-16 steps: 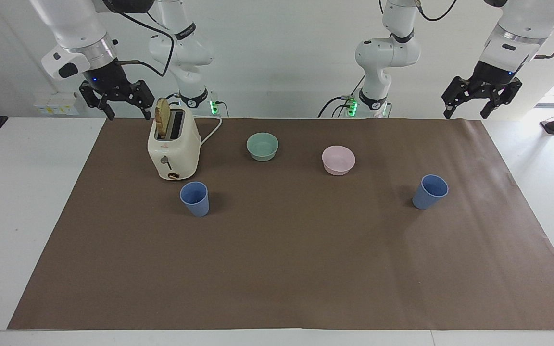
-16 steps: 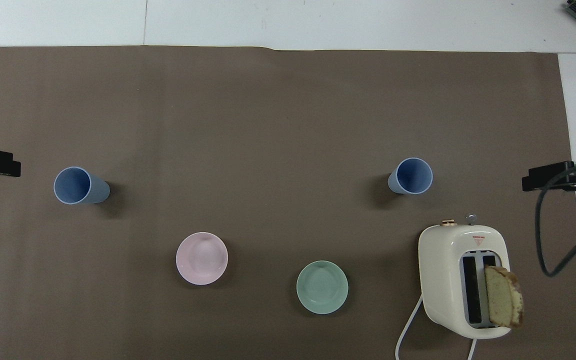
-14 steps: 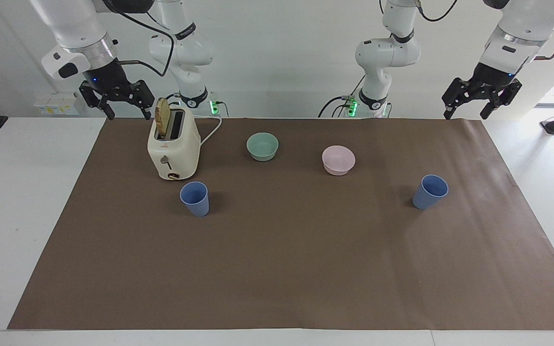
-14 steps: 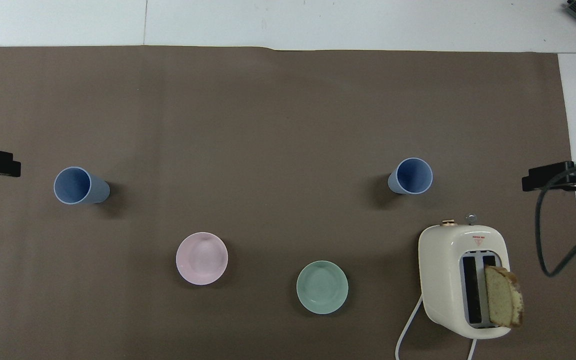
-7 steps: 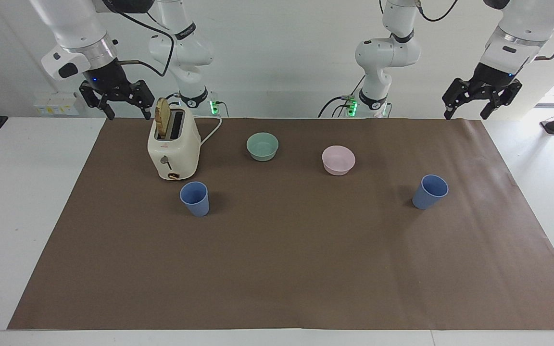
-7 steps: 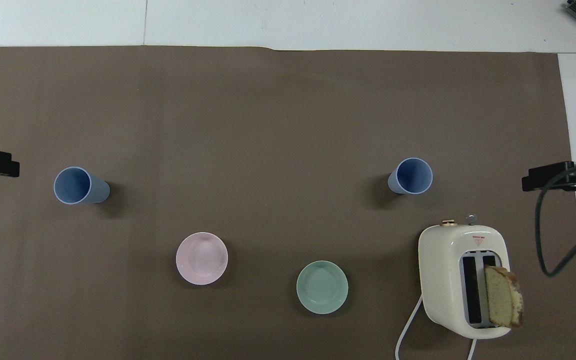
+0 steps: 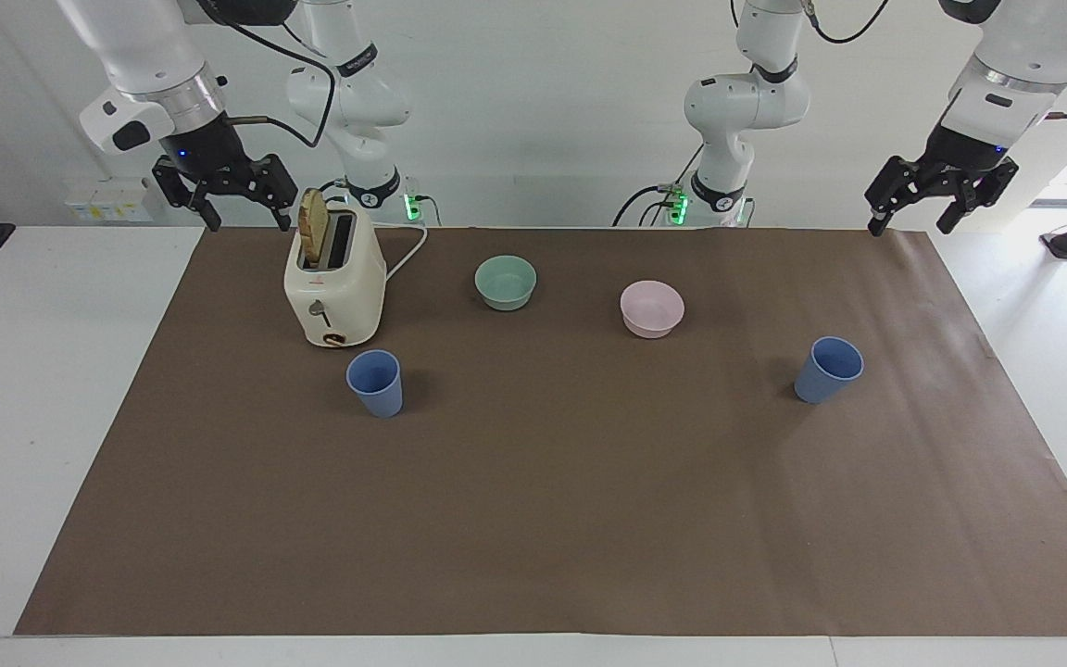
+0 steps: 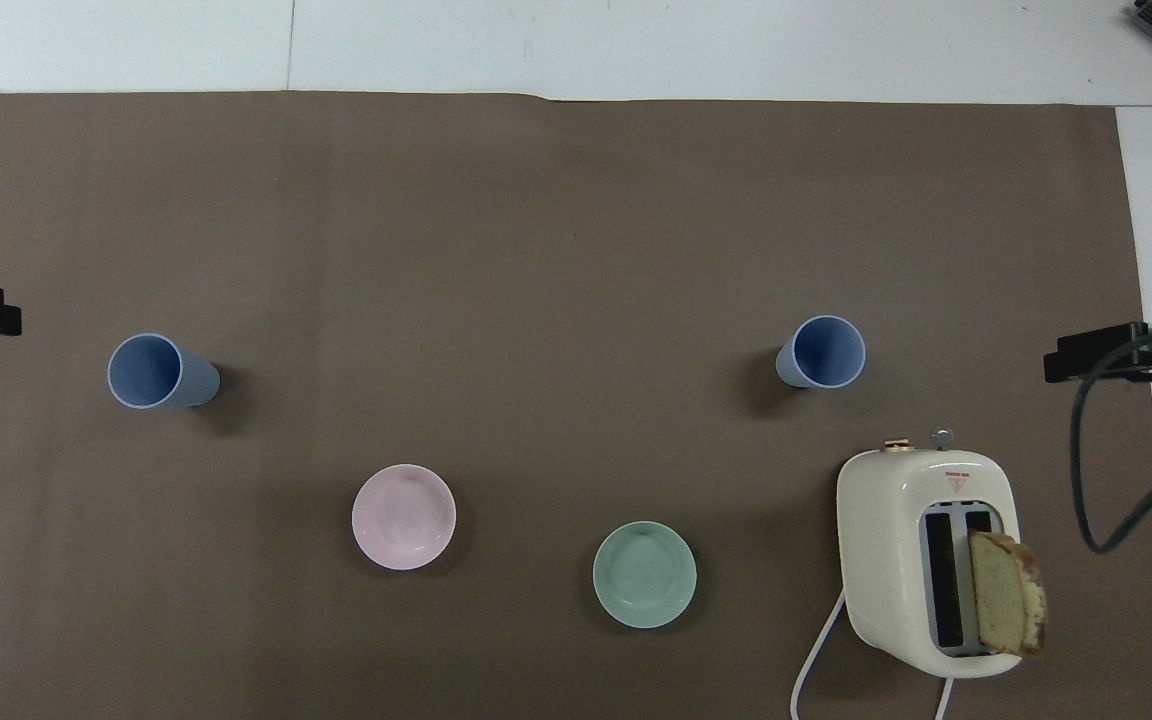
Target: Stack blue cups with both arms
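Two blue cups stand upright and well apart on the brown paper sheet [image 7: 543, 519] that covers the table. One cup [image 7: 375, 382] sits toward the right arm's end of the table, just beside the toaster [image 7: 334, 278] and a little farther from the robots than it. The other cup [image 7: 828, 369] stands alone toward the left arm's end. Neither cup is stacked, and neither is touched by a gripper.

Between the two cups, nearer to the robots, are two bowls. The green bowl [image 7: 506, 282] lies closer to the toaster, and the pink bowl [image 7: 651, 308] lies closer to the cup at the left arm's end. The cream toaster holds a slice of bread [image 7: 313, 228] standing up out of one slot, and its white cord [image 7: 408, 250] runs off toward the robots.

The right gripper [image 7: 237, 220] hangs in the air above the edge of the brown sheet close to the toaster, at the right arm's end of the table. Its fingers are spread apart and hold nothing. The left gripper [image 7: 910, 222] hangs above the side edge of the sheet at the left arm's end, about midway along it. Its fingers are also spread apart and empty. Both grippers are well clear of the cups.

In the overhead view only a dark part of each gripper shows at the side edges.
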Motion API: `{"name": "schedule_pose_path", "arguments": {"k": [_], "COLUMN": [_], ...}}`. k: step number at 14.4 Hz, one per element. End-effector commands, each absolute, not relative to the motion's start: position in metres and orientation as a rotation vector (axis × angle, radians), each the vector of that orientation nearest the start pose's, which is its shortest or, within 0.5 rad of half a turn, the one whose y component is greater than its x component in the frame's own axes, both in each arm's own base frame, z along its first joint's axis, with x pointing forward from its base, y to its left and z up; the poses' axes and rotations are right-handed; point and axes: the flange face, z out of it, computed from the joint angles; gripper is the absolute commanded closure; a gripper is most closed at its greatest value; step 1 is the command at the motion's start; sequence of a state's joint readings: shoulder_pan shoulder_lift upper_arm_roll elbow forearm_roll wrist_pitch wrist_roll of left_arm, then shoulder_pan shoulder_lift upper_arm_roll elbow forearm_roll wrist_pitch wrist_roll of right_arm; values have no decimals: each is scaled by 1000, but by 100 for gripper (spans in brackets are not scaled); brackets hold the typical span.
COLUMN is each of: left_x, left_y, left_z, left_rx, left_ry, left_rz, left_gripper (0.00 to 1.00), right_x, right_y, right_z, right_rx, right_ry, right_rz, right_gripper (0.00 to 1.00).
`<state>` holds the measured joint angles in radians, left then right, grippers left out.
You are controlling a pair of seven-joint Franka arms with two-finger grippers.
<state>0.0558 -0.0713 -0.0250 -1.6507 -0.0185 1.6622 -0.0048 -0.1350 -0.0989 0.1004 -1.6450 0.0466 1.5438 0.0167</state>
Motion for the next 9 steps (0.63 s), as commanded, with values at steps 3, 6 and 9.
{"name": "schedule_pose_path", "arguments": {"k": [3,6,9], "left_x": [548,558,560], "left_y": [42,60,63], "left_z": [570,524,481], "left_rx": [-3138,-3141,-3139], "left_ry": [-123,-156,-165], "left_rz": [-154,-97,-111], "left_gripper": [0,0,0], "right_x": [517,517,517], "right_y": [-10,-9,-9], "right_z": [643,643,643], "right_rx": [-3099,-3099,-3099], "right_ry": [98,96,96], "right_rz": [-4,-4,-4], "right_gripper": [0,0,0]}}
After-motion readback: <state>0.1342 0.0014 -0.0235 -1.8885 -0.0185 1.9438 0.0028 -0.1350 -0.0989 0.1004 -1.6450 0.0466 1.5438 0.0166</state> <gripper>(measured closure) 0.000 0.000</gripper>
